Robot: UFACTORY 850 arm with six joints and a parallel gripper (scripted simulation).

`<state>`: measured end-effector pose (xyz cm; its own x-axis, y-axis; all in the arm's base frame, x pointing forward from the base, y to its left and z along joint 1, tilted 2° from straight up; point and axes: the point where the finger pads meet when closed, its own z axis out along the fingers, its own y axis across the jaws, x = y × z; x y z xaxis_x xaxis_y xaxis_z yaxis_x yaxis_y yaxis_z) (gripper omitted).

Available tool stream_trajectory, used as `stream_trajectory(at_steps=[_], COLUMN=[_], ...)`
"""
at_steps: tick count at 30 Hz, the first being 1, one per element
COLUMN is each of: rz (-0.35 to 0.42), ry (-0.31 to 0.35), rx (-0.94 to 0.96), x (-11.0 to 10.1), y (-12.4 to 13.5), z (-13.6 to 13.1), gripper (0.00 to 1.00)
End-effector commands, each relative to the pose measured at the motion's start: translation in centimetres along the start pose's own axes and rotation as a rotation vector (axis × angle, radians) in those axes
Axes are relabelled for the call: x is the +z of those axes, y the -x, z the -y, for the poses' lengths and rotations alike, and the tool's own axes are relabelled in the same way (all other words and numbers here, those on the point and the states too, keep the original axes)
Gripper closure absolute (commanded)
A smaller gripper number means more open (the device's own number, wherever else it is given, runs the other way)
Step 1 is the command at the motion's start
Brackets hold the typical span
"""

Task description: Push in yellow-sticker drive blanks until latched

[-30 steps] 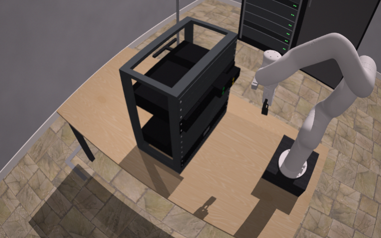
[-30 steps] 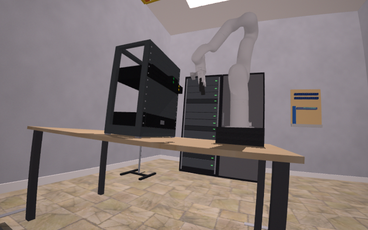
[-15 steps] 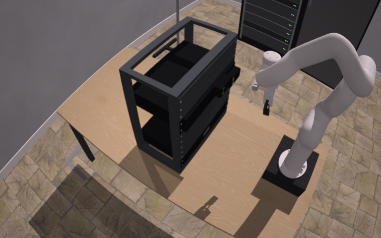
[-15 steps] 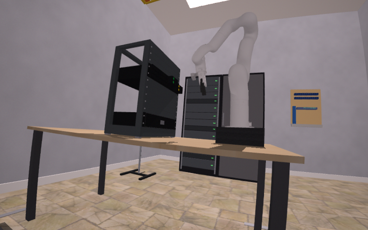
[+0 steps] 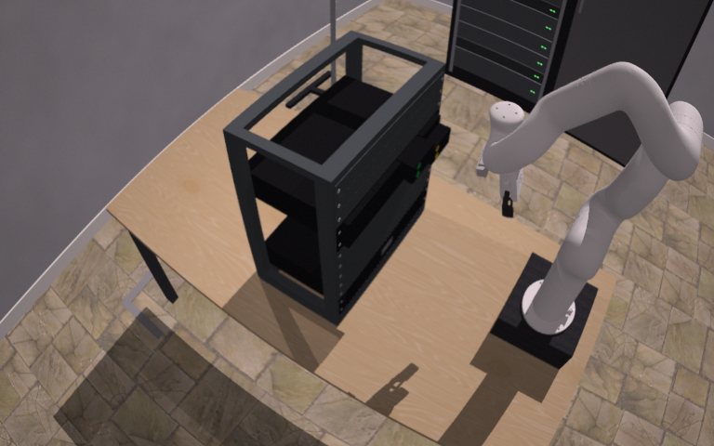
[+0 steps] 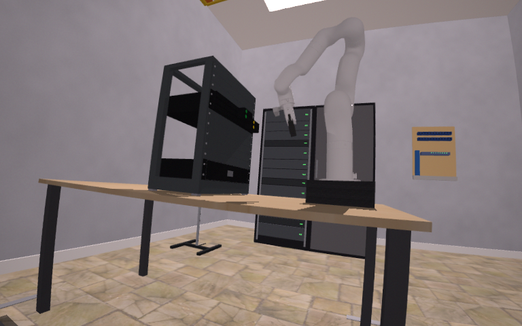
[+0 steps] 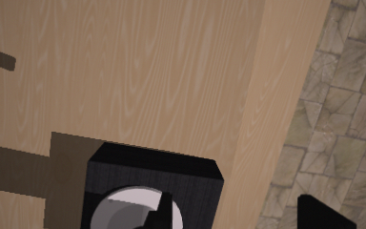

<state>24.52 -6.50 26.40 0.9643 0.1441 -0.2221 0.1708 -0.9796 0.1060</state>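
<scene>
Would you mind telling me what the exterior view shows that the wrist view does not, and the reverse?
Only the exterior view shows the rack standing upright, its protruding drive blank with a yellow mark at the end, the open, empty gripper hanging apart from the rack, and the server cabinet behind. Only the wrist view looks straight down onto the round foot of the arm. Both show the wooden table, the black base block and the stone floor.
</scene>
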Motion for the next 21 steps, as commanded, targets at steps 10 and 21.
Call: stream_trajectory(at_steps=[10,21], rz=[0.145,0.226], ry=[0.220,0.440], rx=[-0.054,-0.105], x=[1.6,1.6], y=[3.4,5.0], z=[-3.9,-7.8], gripper=[0.00,0.00])
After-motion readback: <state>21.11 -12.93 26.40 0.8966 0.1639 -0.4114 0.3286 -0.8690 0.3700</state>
